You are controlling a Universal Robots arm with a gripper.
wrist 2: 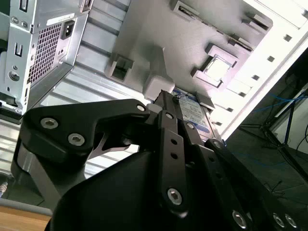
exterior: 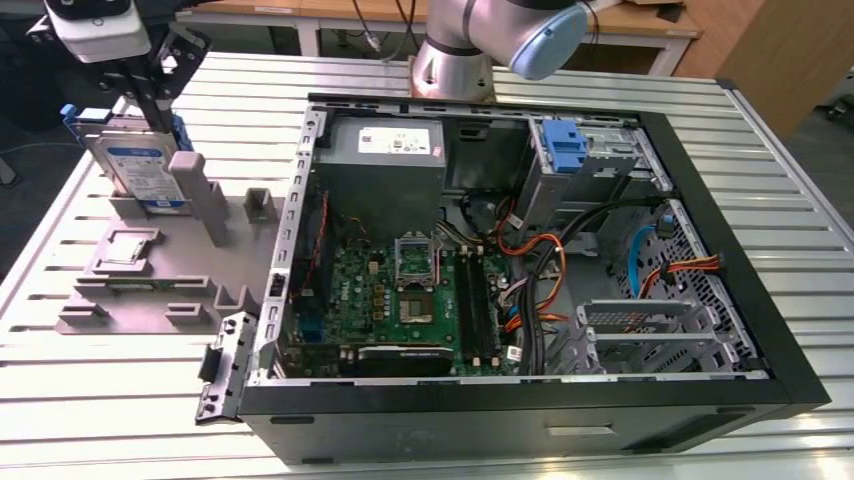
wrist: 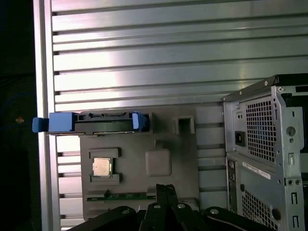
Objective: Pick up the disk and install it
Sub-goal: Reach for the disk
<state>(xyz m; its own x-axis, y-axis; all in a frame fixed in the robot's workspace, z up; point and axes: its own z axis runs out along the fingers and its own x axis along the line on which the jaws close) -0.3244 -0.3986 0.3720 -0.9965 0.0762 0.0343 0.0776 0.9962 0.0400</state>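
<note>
**Item:** the disk [exterior: 134, 165], on edge in a grey holder [exterior: 147, 290] on the bench [exterior: 107, 400], at the exterior view's left, outside the open computer case [exterior: 561, 420]
**Bearing from claw [exterior: 163, 118]:** below; fingertips near its top edge, at the end toward the case; contact cannot be told
**Long axis:** top edge level, parallel to the bench slats
**Claw:** fingers look pressed together in the first wrist view, pinching nothing

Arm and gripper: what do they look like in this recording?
The arm is a silver-grey tube with a pale blue round cap on its joint. The gripper is matt black, built of flat linked bars pinned with silver screws. It sits under a white-and-grey housing in the exterior view.
</note>
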